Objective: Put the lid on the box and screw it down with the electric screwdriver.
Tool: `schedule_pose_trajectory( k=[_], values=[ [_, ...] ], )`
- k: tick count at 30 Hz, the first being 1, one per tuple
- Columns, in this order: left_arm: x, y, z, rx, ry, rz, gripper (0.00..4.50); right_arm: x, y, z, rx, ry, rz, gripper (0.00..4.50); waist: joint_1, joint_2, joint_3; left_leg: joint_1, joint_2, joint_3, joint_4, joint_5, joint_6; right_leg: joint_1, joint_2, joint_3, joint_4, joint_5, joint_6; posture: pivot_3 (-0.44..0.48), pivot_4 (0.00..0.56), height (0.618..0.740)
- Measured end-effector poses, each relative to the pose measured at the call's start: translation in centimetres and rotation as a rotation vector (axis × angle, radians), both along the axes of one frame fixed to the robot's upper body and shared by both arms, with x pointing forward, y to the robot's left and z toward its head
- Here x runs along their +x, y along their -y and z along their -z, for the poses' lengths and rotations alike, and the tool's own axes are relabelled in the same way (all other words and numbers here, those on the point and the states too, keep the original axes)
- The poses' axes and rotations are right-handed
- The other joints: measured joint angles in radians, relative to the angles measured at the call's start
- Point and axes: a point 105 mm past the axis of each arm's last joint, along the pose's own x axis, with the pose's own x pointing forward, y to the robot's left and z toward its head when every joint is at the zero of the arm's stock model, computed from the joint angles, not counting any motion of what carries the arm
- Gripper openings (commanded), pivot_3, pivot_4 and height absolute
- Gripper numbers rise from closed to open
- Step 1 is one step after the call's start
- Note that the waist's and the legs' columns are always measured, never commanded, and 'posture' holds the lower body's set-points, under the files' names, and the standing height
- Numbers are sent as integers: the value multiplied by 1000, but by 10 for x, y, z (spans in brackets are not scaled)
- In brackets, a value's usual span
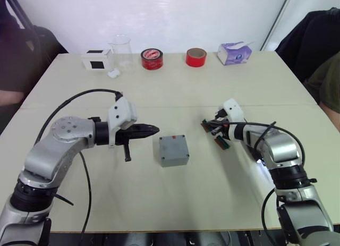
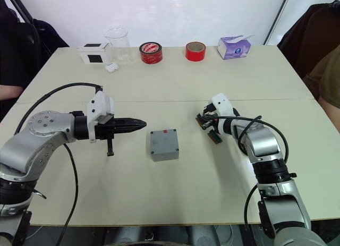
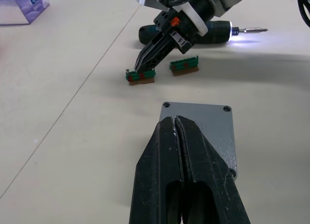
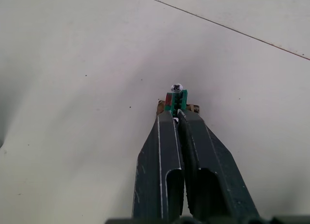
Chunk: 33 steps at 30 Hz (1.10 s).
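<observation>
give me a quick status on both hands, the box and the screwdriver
Left hand shut, empty, beside lidded box. Right hand shut on screw in small green block. Electric screwdriver lying on table, untouched.

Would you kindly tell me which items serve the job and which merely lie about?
Job: grey square plastic box; thin grey lid plate on it; dark cylindrical electric screwdriver.
Lying about: two red tape rolls; purple tissue box; clear glass beaker; white box with black panel.
</observation>
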Motion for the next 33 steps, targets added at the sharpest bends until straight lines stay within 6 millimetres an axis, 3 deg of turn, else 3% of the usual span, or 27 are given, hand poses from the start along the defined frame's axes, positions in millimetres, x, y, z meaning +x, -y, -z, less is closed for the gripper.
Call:
schedule_pose_trajectory(
  k=[4,8,13,20,33],
  values=[
    [0,0,1,1,-4,-1,0,-4,-2,-9,16,0,-10,80,0,0,0,0,0,0,0,0,0,0,0,0,0,0,0,0,150,740],
    [-1,-1,2,5,-10,-2,0,-7,-5,-45,53,68,-38,80,0,0,0,0,0,0,0,0,0,0,0,0,0,0,0,0,150,740],
    [-2,-4,4,18,-15,-4,0,-28,-32,-65,91,63,-179,80,0,0,0,0,0,0,0,0,0,0,0,0,0,0,0,0,150,740],
    [0,-12,12,30,-42,-19,0,-56,-67,-60,58,28,-354,80,1,0,0,0,0,0,0,0,0,0,-1,0,0,0,0,0,150,740],
    [1,-13,17,23,-50,-41,0,-65,-73,-40,-1,-26,-397,80,0,0,0,0,0,0,0,0,0,0,-1,0,0,0,0,0,150,740]
  ],
)
